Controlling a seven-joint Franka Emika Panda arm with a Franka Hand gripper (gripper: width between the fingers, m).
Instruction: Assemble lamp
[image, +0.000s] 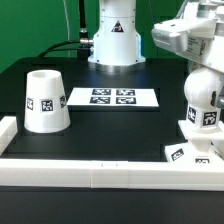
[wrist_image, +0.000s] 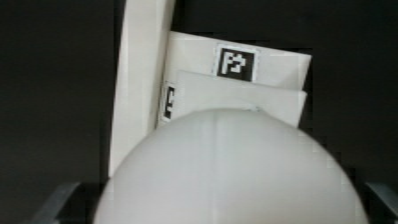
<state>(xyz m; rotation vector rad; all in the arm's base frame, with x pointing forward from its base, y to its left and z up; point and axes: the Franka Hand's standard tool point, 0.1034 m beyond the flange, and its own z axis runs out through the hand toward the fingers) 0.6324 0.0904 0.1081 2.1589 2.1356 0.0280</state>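
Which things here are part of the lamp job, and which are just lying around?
Lamp job:
- bulb
- base under the bulb
- shade, standing apart

Not part of it:
- marker board
- white rail along the table edge
- black table

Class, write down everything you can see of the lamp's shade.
The shade is a white, plastic-looking tapered cup, standing upright with its narrower open end up on the black table. Three black-and-white square tags show on its side. It sits at the exterior view's left, apart from the marker board, touched by nothing else.
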